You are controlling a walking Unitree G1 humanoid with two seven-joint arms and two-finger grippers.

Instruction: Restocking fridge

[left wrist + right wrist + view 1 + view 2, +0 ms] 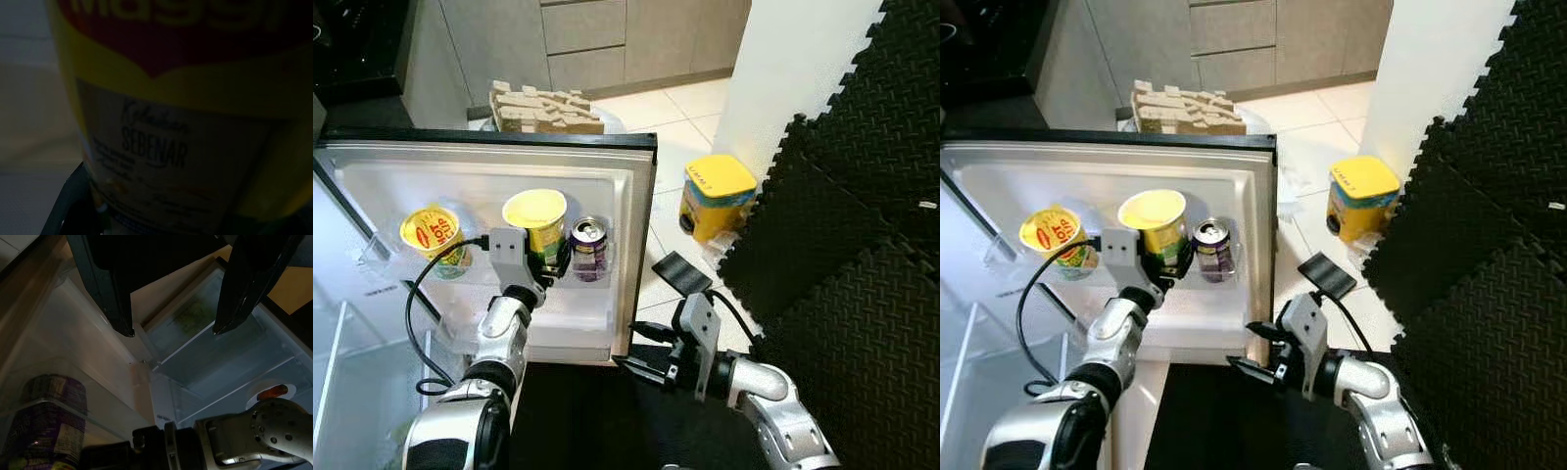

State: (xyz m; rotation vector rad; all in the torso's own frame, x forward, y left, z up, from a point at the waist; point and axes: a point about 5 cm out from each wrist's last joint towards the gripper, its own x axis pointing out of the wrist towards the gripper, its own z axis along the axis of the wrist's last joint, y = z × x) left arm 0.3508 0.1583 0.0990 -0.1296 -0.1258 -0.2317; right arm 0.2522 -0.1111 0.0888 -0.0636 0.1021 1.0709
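The fridge door [460, 171] stands open with a clear shelf across it. A yellow Maggi noodle cup [536, 211] stands in that shelf, and my left gripper [551, 262] is shut on its lower part; the cup's label [171, 122] sits close up in the left wrist view. A purple drink can [588, 250] stands right beside the cup, also seen as the can [46, 421] from below. Another yellow noodle cup [433, 235] sits further left on the shelf. My right gripper [641, 351] hangs open and empty below the door's lower corner, its fingers [117, 308] wide apart.
A yellow tub [715, 196] stands on the tiled floor right of the door, with a small black object [680, 272] near it. Black foam mats [862, 245] line the right side. A stack of beige blocks [543, 108] lies behind the door. Glass fridge shelves [342, 362] are at lower left.
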